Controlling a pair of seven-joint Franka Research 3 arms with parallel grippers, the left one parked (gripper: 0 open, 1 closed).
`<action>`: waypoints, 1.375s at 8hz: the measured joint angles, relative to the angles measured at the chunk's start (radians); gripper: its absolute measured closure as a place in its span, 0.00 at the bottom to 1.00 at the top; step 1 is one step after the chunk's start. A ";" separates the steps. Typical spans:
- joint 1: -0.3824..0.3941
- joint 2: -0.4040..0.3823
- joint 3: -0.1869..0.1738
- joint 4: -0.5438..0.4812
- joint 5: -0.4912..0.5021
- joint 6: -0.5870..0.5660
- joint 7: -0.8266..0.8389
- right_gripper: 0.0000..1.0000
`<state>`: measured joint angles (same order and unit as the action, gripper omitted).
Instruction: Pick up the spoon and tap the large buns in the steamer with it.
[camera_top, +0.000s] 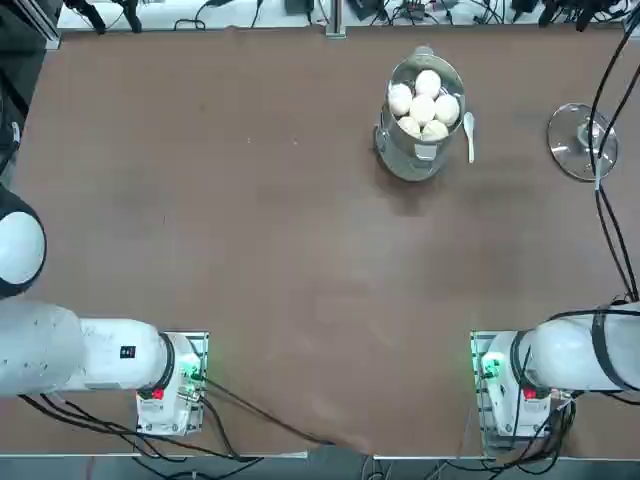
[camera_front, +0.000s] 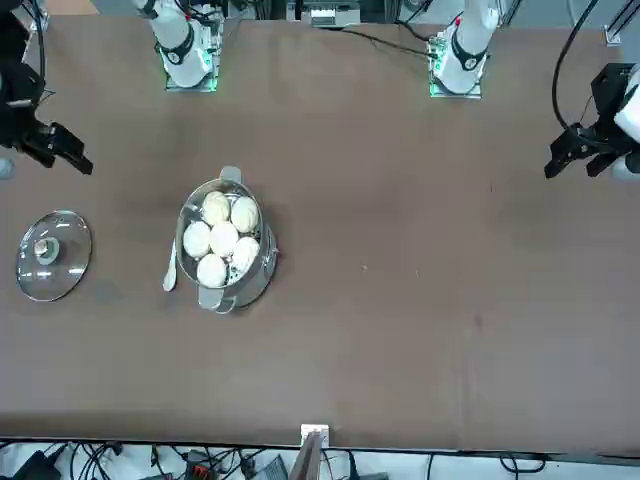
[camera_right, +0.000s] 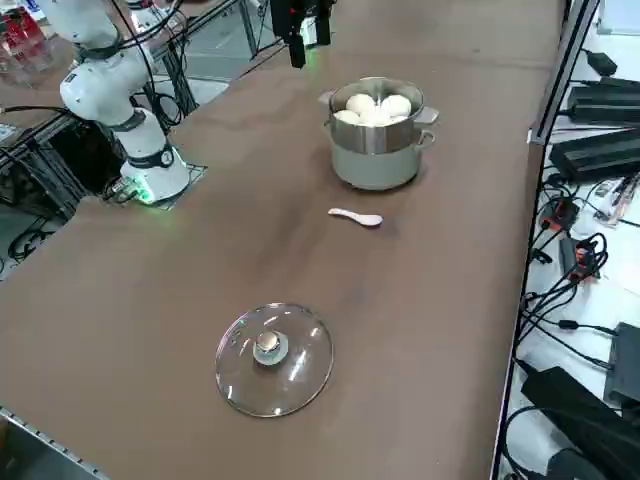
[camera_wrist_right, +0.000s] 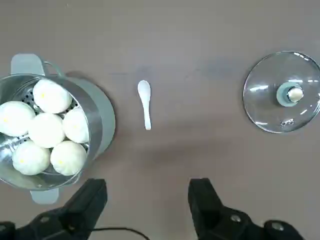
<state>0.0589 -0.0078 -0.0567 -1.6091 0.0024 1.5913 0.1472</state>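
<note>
Above table, right hand wide open, empty, facing down; spoon beneath.

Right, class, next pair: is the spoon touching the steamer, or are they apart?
Apart. The right wrist view shows it plainly: a strip of bare tabletop runs between the spoon and the steamer's outer wall.

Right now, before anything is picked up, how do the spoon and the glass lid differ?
The spoon is white and opaque; the lid is see-through glass. The spoon is small and slender, the lid broad and round. Both lie on the table, clear of the open right gripper.
</note>
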 joint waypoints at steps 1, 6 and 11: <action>0.000 0.001 0.000 0.000 0.000 0.000 0.000 0.00; 0.007 0.049 0.004 -0.048 0.000 0.050 0.005 0.00; 0.008 0.078 0.004 -0.409 0.000 0.514 0.006 0.01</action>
<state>0.0668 0.0706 -0.0531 -2.0182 0.0023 2.1057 0.1530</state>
